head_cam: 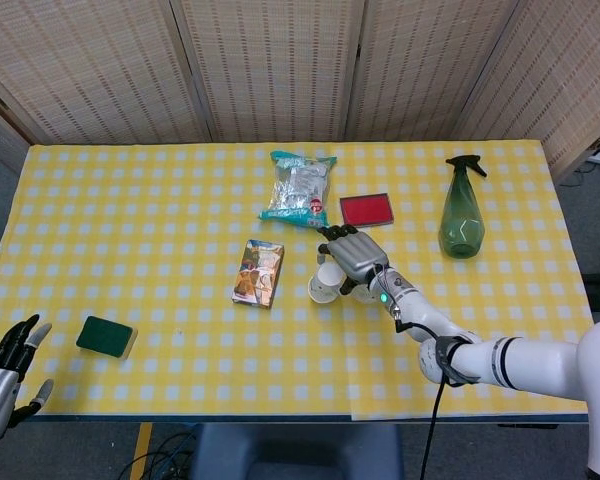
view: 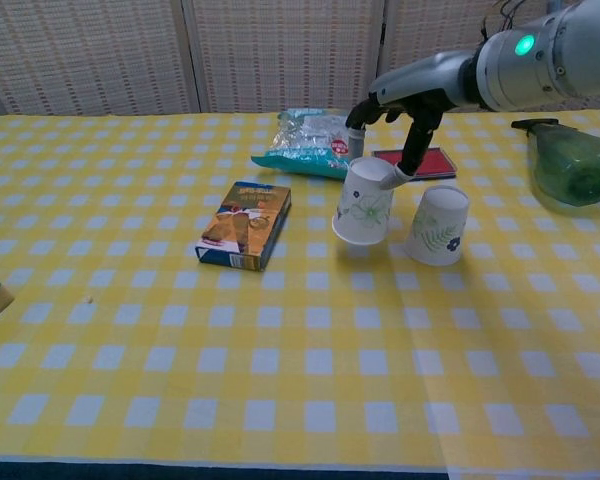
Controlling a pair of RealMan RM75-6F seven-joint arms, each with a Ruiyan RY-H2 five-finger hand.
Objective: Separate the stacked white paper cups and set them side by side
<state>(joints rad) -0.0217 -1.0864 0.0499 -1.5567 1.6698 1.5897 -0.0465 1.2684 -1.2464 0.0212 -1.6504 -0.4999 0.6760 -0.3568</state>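
With the cups already unstacked, the right hand (view: 400,120) pinches the inverted lifted cup (view: 364,203) just left of the second cup (view: 438,226) standing on the worktop (view: 280,380); set-down and release remain, while the left hand (head_cam: 2,375) idles, fingers spread, empty.

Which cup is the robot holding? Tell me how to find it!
Look at the middle of the yellow checked table. Two upside-down white paper cups sit right of the orange box. The held cup is the tilted one nearer the box, pinched by the right hand.
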